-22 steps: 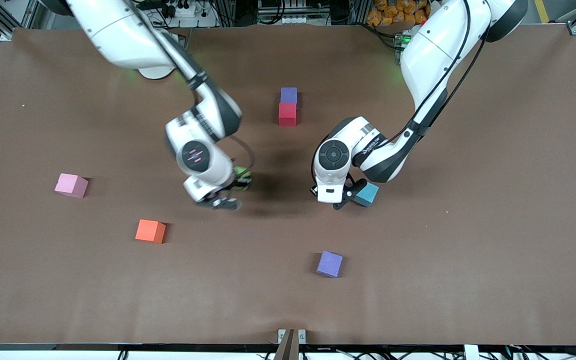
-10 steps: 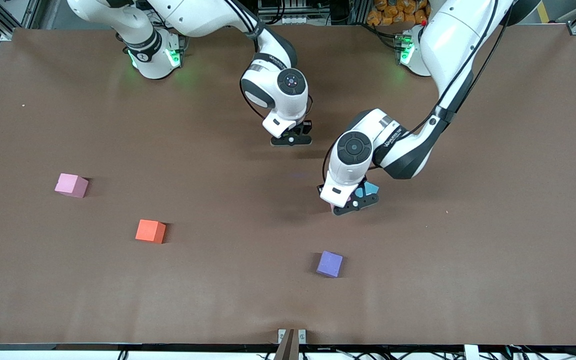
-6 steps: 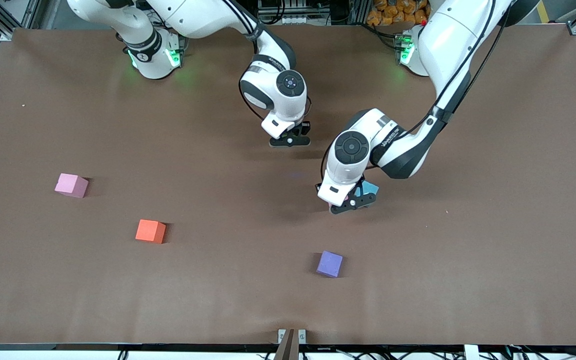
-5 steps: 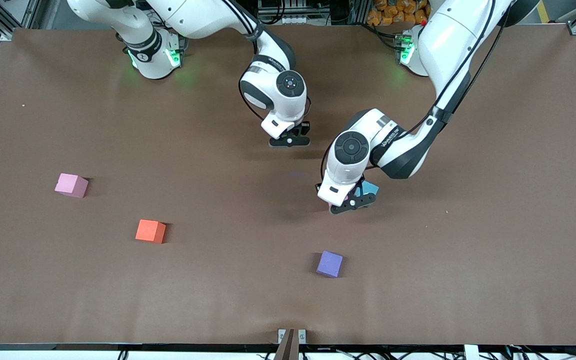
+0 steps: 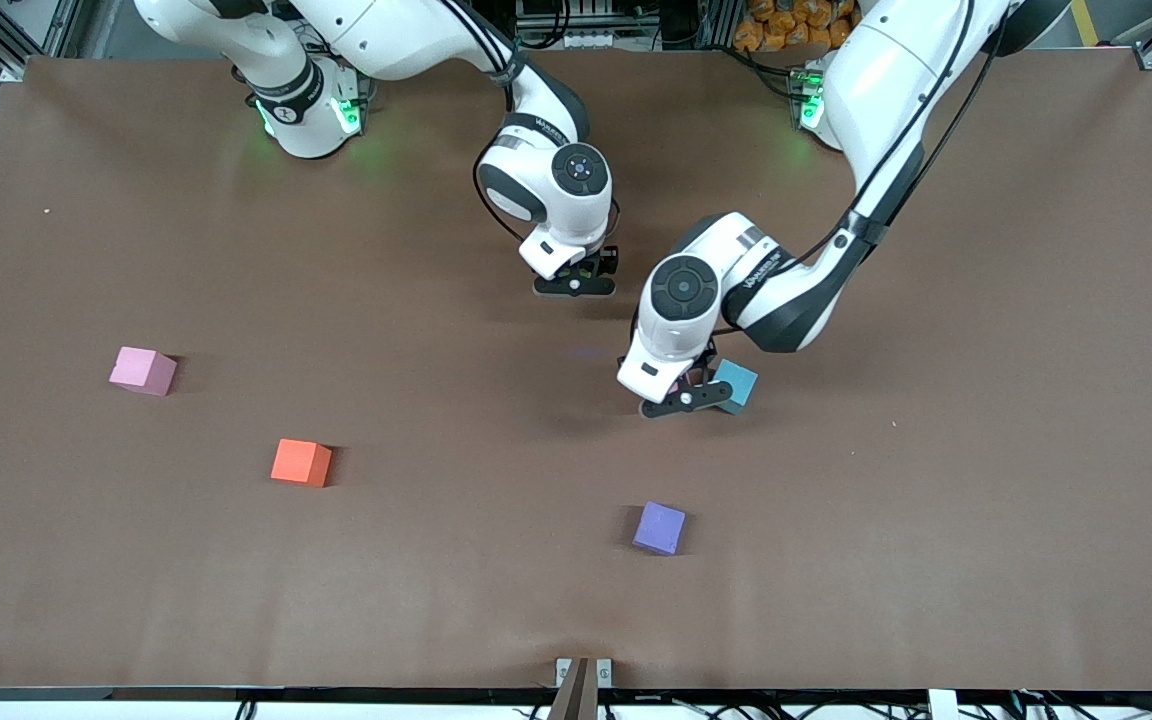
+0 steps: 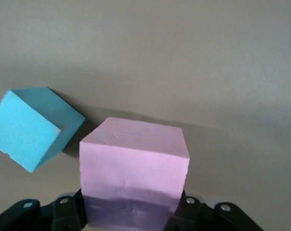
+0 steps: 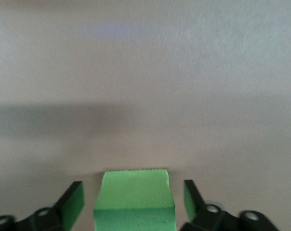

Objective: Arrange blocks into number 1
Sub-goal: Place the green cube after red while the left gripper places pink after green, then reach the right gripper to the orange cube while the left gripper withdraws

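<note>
Right fingers [image 7: 78,201] now apart around green block [image 7: 134,198]

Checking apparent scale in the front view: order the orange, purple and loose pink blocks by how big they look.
1. Orange block and purple block: they look alike, no ranking.
2. Pink block: looks about the same; it lies farther from the camera, so any difference is unsure.

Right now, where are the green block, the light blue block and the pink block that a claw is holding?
green block [image 7: 135,201]: right wrist view, top face.
light blue block [image 6: 32,126]: left wrist view, its large lit face.
pink block [image 6: 134,163]: left wrist view, front face.
</note>
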{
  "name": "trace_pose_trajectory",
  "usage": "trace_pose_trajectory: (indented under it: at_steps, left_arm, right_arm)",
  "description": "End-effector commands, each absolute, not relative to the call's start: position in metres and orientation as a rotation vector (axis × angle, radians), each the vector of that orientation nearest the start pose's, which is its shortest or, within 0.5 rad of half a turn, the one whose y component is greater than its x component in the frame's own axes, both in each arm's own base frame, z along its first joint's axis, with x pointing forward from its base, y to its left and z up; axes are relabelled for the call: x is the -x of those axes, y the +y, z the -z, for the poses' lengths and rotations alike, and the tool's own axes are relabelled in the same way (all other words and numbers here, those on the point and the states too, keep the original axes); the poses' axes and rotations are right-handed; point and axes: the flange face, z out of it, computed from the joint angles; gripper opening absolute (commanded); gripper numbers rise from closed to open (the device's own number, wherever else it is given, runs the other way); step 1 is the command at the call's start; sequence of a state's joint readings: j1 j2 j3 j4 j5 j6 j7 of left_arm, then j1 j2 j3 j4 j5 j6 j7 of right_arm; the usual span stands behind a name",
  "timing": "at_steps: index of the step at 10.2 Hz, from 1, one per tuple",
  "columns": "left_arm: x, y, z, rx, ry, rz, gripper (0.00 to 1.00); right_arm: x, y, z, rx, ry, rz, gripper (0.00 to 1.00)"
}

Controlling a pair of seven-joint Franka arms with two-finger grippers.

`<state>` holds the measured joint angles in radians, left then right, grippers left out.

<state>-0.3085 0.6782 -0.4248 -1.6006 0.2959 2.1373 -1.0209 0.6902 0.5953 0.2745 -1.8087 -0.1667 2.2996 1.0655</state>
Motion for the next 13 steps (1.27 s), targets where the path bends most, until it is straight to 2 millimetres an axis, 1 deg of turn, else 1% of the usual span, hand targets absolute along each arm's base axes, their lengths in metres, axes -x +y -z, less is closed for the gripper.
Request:
trace_pose_trajectory:
  at_steps: [1,2,3,4,5,6,7,8,9,10,11,12,13]
  left_arm:
    - [-0.533,-0.431,-0.254,3.098,-0.197,-0.11,0.0]
    - [-0.527,-0.438,-0.253,3.099,-0.151,-0.112,0.0]
    - [-0.523,-0.441,-0.249,3.098,-0.129,-0.12,0.0]
    - [-0.518,-0.448,-0.246,3.097,-0.109,-0.128,0.0]
    - [-0.503,-0.463,-0.239,3.094,-0.072,-0.146,0.0]
    - [-0.484,-0.482,-0.233,3.093,-0.04,-0.159,0.0]
    - [-0.466,-0.501,-0.229,3.096,0.002,-0.171,0.0]
    - [-0.453,-0.519,-0.226,3.104,0.011,-0.171,0.0]
    - [-0.443,-0.534,-0.218,3.105,0.003,-0.18,0.0]
    - [-0.428,-0.546,-0.207,3.093,0.013,-0.192,0.0]
    - [-0.418,-0.553,-0.204,3.087,0.036,-0.198,0.0]
    - [-0.414,-0.555,-0.203,3.087,0.042,-0.201,0.0]
    - [-0.407,-0.559,-0.199,3.082,0.052,-0.207,0.0]
  right_arm:
    - [-0.399,0.499,-0.281,3.215,-0.051,-0.044,1.0]
    - [-0.411,0.484,-0.304,3.227,-0.086,-0.033,1.0]
    - [-0.423,0.467,-0.323,3.243,-0.152,-0.039,1.0]
    - [-0.442,0.441,-0.339,3.26,-0.214,-0.057,1.0]
    - [-0.463,0.411,-0.355,3.27,-0.241,-0.07,1.0]
    - [-0.491,0.371,-0.373,3.273,-0.247,-0.078,1.0]
    - [-0.518,0.326,-0.383,3.273,-0.258,-0.098,1.0]
    - [-0.547,0.278,-0.388,3.261,-0.249,-0.11,1.0]
    - [-0.572,0.228,-0.386,3.253,-0.227,-0.129,1.0]
    - [-0.593,0.177,-0.385,3.243,-0.166,-0.137,1.0]
    - [-0.61,0.133,-0.376,3.221,-0.126,-0.165,1.0]
    - [-0.621,0.095,-0.36,3.186,-0.073,-0.212,1.0]
    - [-0.631,0.07,-0.347,3.155,-0.005,-0.239,1.0]
